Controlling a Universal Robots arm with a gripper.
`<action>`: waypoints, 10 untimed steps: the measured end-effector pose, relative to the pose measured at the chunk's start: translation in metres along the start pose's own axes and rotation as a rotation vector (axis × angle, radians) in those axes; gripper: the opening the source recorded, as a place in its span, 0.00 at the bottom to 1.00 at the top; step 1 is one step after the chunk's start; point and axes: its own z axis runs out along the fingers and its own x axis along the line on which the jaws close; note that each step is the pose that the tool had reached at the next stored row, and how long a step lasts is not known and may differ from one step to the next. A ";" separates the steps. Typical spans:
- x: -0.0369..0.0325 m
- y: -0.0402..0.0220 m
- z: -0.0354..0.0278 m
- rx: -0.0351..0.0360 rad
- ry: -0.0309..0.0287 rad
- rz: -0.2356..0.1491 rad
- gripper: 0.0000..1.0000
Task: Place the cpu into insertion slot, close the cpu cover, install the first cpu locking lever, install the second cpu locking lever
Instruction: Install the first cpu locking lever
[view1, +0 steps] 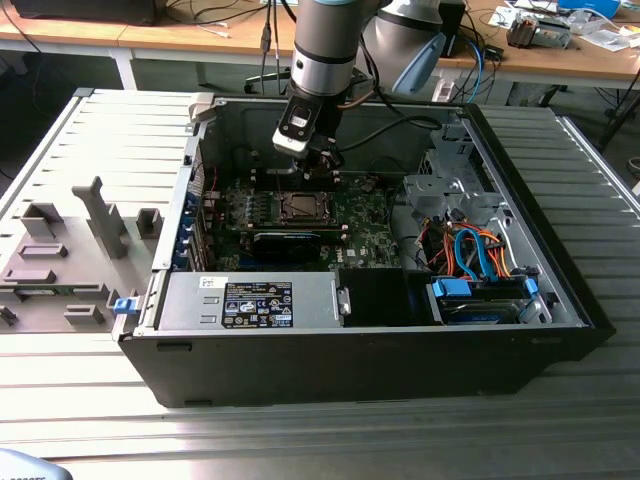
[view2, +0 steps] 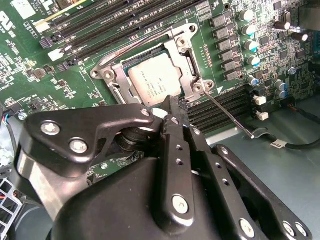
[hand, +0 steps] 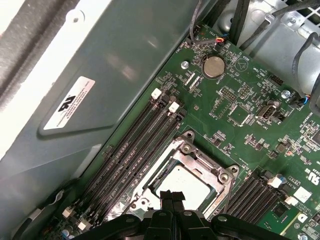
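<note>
Pointing at a corner of the cpu cover (view2: 186, 52), the claw (view2: 172, 106) is held pinched together and empty; the cpu (view2: 152, 82) is seen lying beneath that lowered cover, framed by its window.

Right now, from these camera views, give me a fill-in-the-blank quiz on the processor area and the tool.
1. The cpu rests inside the insertion ___.
2. The cpu cover is folded ___ around the chip.
3. The tool is at the cover's edge with its fingertips pressed ___.
4. The long memory slots beside it are ___ in colour.
Missing words: slot; down; together; black.
</note>
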 end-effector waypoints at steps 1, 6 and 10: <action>0.0000 0.0000 0.0000 0.0000 -0.0001 -0.001 0.11; 0.0000 0.0000 0.0000 0.0002 -0.0001 -0.002 0.11; 0.0000 0.0000 0.0000 0.0005 -0.0003 -0.007 0.11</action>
